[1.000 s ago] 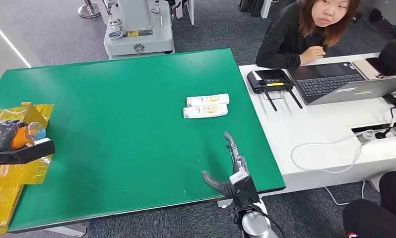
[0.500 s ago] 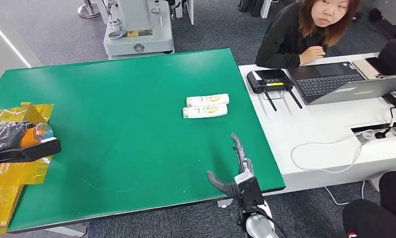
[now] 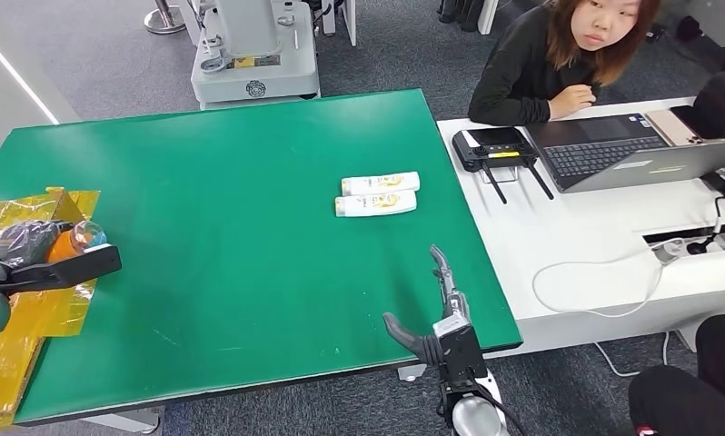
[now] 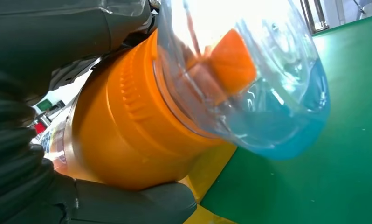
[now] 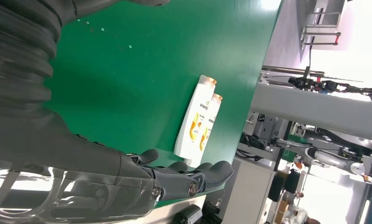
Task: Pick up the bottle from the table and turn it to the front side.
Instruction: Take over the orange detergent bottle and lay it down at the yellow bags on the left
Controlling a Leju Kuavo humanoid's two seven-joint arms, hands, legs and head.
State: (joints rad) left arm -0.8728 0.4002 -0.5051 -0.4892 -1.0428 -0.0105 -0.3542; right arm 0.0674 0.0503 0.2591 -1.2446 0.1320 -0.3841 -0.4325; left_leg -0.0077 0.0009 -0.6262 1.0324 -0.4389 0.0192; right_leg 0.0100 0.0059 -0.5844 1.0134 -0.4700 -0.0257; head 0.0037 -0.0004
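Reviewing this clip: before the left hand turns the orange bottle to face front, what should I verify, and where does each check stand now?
1. Left hand grips the orange bottle: ok; fingers wrap its body in the left wrist view.
2. Bottle's clear cap on: ok.
3. Bottle lifted off the green table: cannot tell.
4. Front side of the bottle facing forward: cannot tell; no label is readable.
5. Right hand open and apart from the two white bottles: ok.
6. Yellow bag free of the bottle: cannot tell.
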